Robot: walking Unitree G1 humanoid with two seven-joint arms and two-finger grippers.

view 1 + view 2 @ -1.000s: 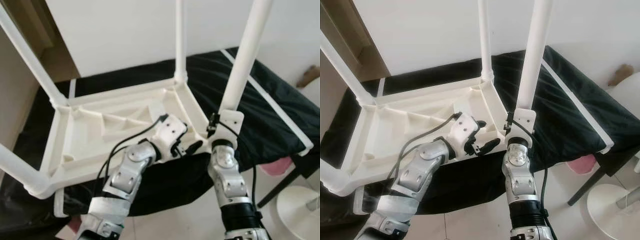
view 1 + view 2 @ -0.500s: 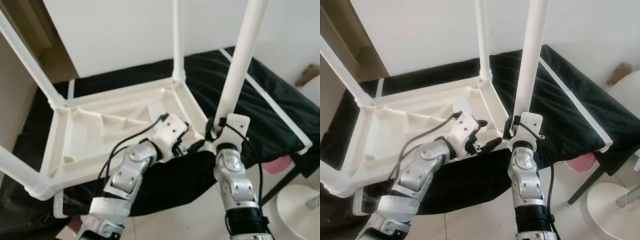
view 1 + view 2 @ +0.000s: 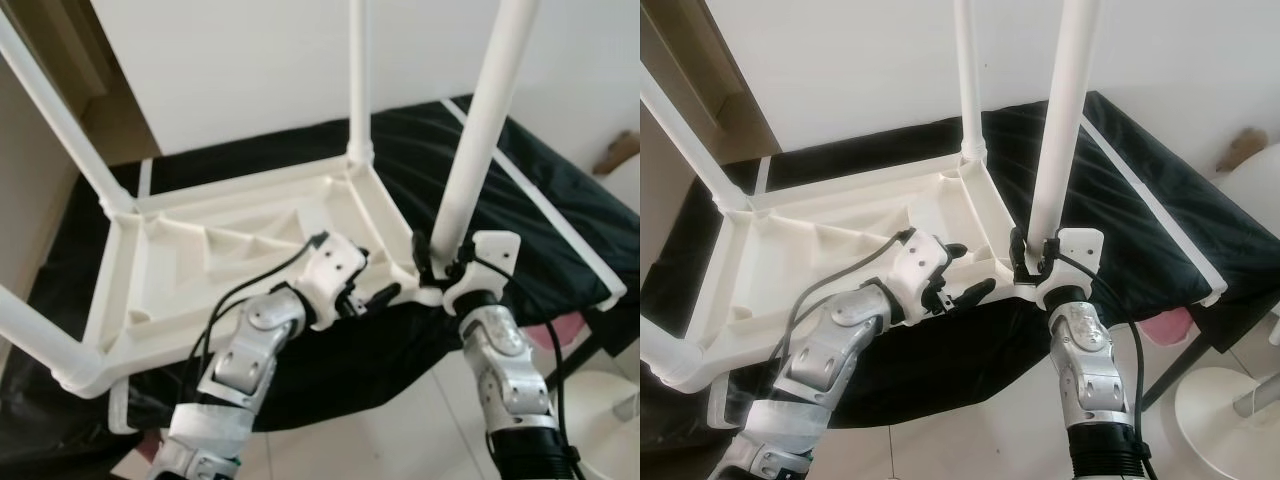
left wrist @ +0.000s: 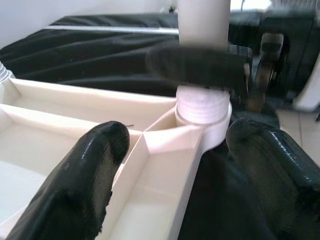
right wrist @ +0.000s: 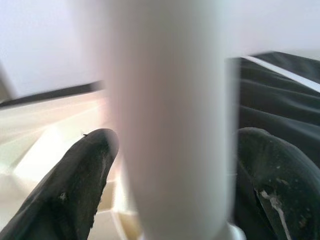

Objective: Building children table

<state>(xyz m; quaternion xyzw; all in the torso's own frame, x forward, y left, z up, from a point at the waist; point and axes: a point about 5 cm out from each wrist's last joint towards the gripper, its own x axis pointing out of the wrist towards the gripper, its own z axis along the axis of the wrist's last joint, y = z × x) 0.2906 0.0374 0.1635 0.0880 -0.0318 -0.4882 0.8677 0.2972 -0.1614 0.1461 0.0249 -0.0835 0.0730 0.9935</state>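
A blurred white table leg (image 5: 172,120) runs down the frame's centre between the right hand's (image 5: 175,185) two black fingers (image 5: 82,185) — white tabletop underside (image 5: 35,135) at left, black cloth (image 5: 280,100) at right.
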